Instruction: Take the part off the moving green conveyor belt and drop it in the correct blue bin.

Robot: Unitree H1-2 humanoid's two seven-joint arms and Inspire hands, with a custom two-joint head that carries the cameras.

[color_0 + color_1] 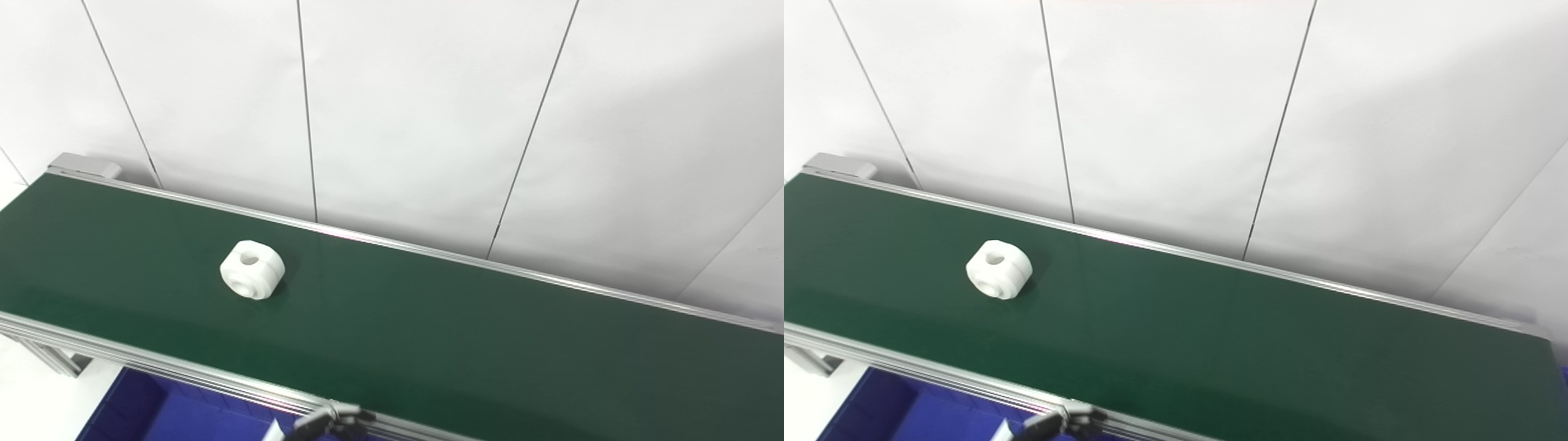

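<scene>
A white ring-shaped part (252, 269) with a hole through its middle lies on the dark green conveyor belt (429, 331), toward the belt's left end. It also shows in the right eye view (999, 269). Only the dark fingertips of my left hand (334, 421) show at the bottom edge, below the belt's near rail and well to the right of and nearer than the part. I cannot tell whether that hand is open or shut. My right hand is out of view.
A blue bin (153, 413) sits under the belt's near rail (184, 367) at the bottom left, partly cut off. A white panelled wall (398, 110) stands right behind the belt's far rail. The belt's left end has a grey cap (82, 164).
</scene>
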